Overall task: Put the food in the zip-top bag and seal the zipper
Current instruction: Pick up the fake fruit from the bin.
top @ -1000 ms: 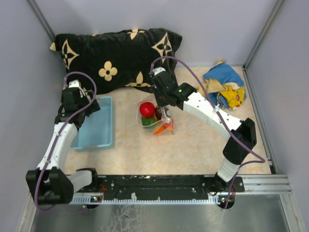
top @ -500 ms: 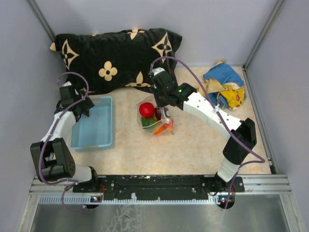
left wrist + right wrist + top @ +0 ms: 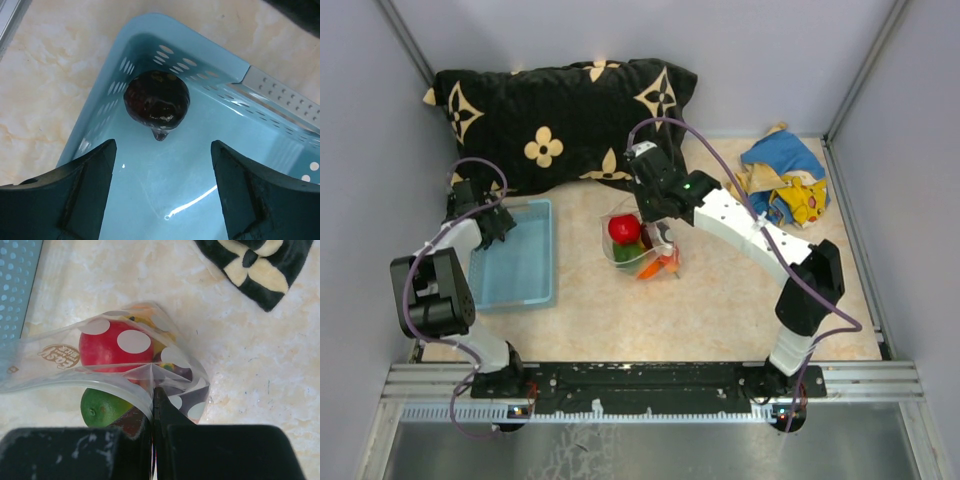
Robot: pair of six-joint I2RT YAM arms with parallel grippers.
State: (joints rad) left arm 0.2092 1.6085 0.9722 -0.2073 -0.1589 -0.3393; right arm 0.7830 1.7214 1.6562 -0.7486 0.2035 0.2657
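Dark fruit (image 3: 156, 102) sits in a corner of the basket (image 3: 210, 75), dead ahead of the left gripper (image 3: 162, 155); jaws spread, not touching it. To the basket's right, the right gripper (image 3: 154, 405) pinches the bag (image 3: 60, 357) rim.

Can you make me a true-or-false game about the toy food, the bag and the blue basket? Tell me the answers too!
1. A dark food lies in a corner of the basket. True.
2. The left tool is gripping it. False: the tool is open, and the food lies apart from its fingers.
3. The right tool is shut on the bag. True.
4. The red food lies out on the bare table. False: it is inside the bag.
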